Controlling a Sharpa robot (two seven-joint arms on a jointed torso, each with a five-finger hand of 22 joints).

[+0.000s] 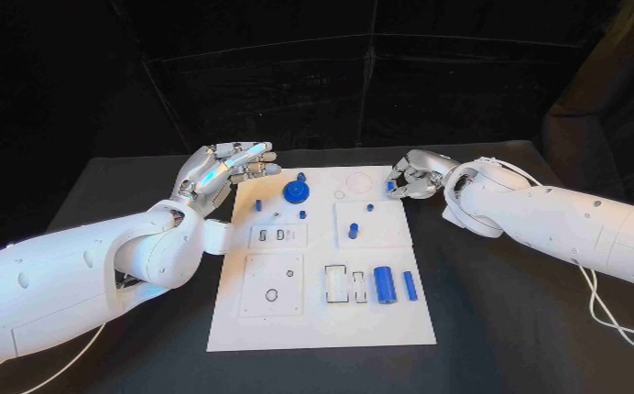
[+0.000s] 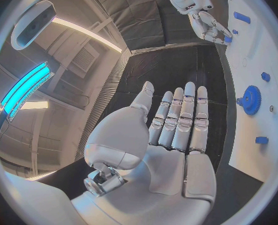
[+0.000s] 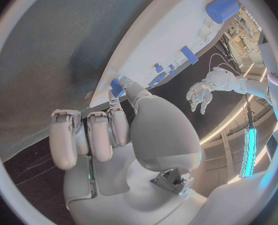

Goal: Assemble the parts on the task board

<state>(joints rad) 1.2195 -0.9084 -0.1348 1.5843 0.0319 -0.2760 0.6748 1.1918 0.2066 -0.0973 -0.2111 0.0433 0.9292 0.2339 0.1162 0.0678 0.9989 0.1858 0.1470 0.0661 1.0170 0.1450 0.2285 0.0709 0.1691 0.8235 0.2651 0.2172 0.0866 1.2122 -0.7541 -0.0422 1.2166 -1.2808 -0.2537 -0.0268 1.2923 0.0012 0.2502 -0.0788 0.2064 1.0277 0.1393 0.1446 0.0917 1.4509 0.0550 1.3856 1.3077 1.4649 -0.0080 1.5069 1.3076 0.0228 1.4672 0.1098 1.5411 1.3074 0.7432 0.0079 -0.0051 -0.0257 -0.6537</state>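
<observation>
The white task board (image 1: pixel 317 321) lies in the middle of the black table. On it are a blue gear (image 1: pixel 299 192), a blue cylinder (image 1: pixel 385 285) with a thinner blue bar (image 1: pixel 409 285) beside it, and several small blue pegs. My left hand (image 1: pixel 232 167) hovers over the board's far left corner, fingers stretched out, holding nothing; its palm (image 2: pixel 170 150) faces the gear (image 2: pixel 250 100). My right hand (image 1: pixel 416 179) is at the far right corner and pinches a small blue part (image 3: pixel 116 87) between thumb and a finger, just above the board's edge (image 3: pixel 157 40).
A thin reddish circle is drawn on the board's far edge between the hands. White recessed slots (image 1: pixel 346 284) sit left of the cylinder. Black table (image 1: pixel 515 321) stretches to both sides of the board. A white cable (image 1: pixel 601 307) trails at the right.
</observation>
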